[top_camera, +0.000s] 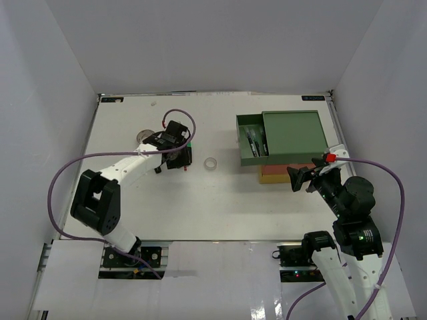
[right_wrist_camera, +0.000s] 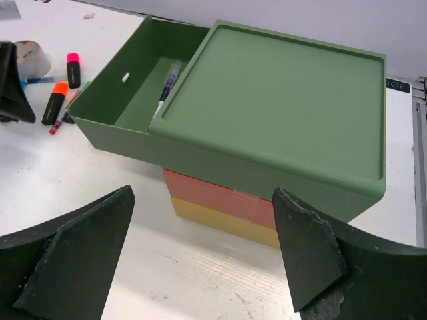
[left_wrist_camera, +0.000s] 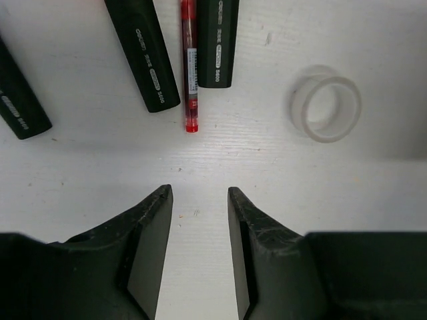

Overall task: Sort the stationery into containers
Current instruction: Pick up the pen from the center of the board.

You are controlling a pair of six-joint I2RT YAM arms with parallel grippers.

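My left gripper (top_camera: pixel 181 157) is open and empty, hovering over the table (left_wrist_camera: pixel 198 193). Just ahead of it lie three black highlighters (left_wrist_camera: pixel 149 60), a thin red pen (left_wrist_camera: pixel 190 67) and a clear white tape roll (left_wrist_camera: pixel 327 108). The white roll (top_camera: pixel 211 164) lies to its right. A grey tape roll (top_camera: pixel 143 135) lies to its left. The drawer stack has a dark green top (top_camera: pixel 293 133), an orange-red middle (right_wrist_camera: pixel 213 193) and a yellow bottom (right_wrist_camera: pixel 227 223). The green drawer (right_wrist_camera: pixel 110 123) is pulled out, with pens (right_wrist_camera: pixel 165 88) inside. My right gripper (right_wrist_camera: pixel 203 197) is open and empty, facing the stack.
In the right wrist view, pink-capped (right_wrist_camera: pixel 73 70) and orange-capped (right_wrist_camera: pixel 55 103) highlighters lie left of the drawer, near the grey roll (right_wrist_camera: pixel 30 60). White walls enclose the table (top_camera: pixel 200 207). Bare table lies between the stack and my arms' bases.
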